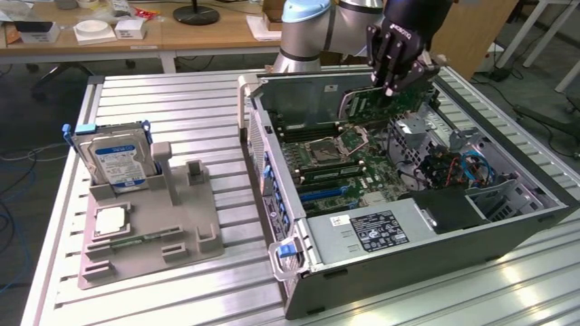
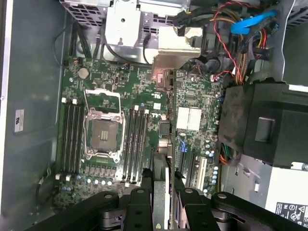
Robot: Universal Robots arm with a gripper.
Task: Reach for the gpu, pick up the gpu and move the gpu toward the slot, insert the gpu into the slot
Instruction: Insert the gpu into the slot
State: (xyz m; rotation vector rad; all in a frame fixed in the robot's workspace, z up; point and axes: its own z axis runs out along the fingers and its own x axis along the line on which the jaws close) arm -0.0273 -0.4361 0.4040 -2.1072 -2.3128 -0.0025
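Presently held: the gpu (image 1: 376, 103), a green circuit card. The gripper (image 1: 397, 83) has its fingers partway closed, and they pinch the card's upper edge from both faces.

- Location: in the air over the open computer case (image 1: 408, 272), at the end nearest the arm's base. It hangs above the motherboard (image 1: 349, 163) and appears to touch neither.
- Attitude: upright, about square to the board.
- Slot: the expansion slots (image 1: 319, 195) lie further along the board, apart from the card. Which one is meant, I cannot tell.
- Also present: a hard drive (image 1: 113, 159) upright in a grey fixture (image 1: 190, 234), on the exterior view's left.

Hazards, as judged:
- Any tilt could bring the connector edge down askew, so it jams or strikes board components.
- The red and blue cables (image 1: 462, 166) could snag the bracket.
- A narrow pinch on a thin card could let it pivot or slip when pressed.
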